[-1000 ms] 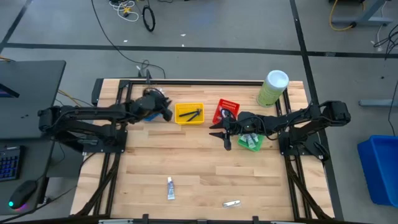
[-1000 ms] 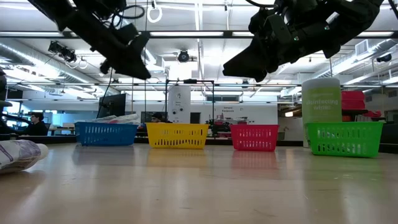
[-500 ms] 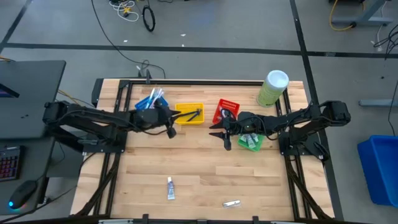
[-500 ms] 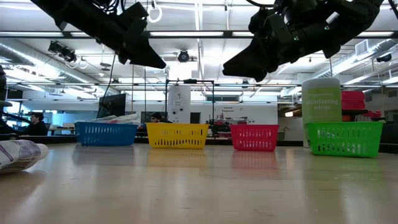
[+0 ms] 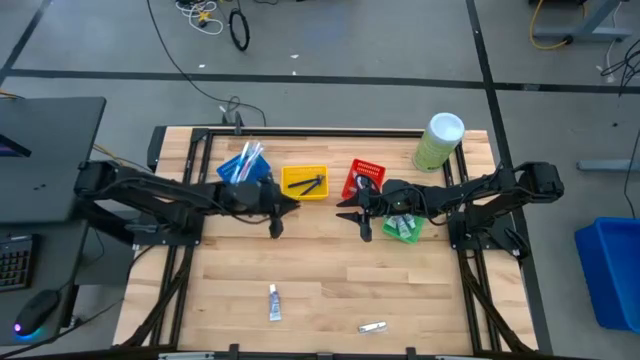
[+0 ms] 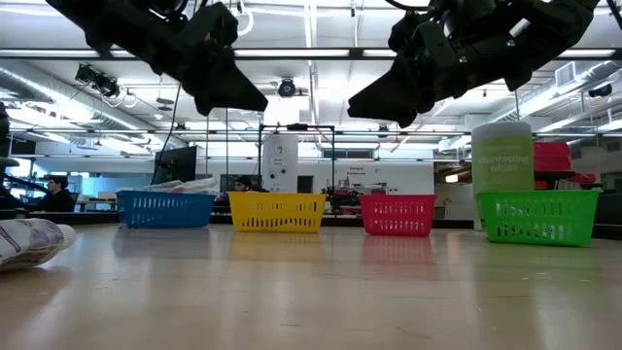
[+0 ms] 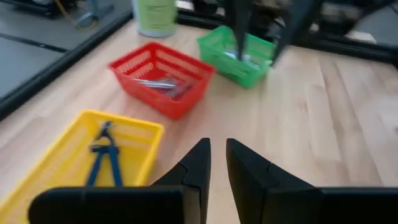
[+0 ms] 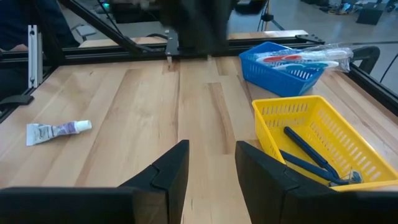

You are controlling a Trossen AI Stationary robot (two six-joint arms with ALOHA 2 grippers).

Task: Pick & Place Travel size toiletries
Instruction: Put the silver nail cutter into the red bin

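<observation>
Two toiletries lie on the table near its near edge in the high view: a white tube and a small silver item. The right wrist view shows the tube lying flat. Toothbrushes stick out of the blue bin, and dark razors lie in the yellow bin. My left gripper hovers over bare table in front of the yellow bin, open by a narrow gap and empty. My right gripper hovers in front of the red bin, open and empty.
A green bin with items sits under the right arm, and a pale-green canister stands at the far right corner. The four bins form a row along the far half. Bare wood lies between the grippers and the near edge.
My left gripper has moved from above the blue bin toward the table's right and nearer, ending in front of the yellow bin. The blue bin with its toothbrushes now shows uncovered. The right arm has kept still.
</observation>
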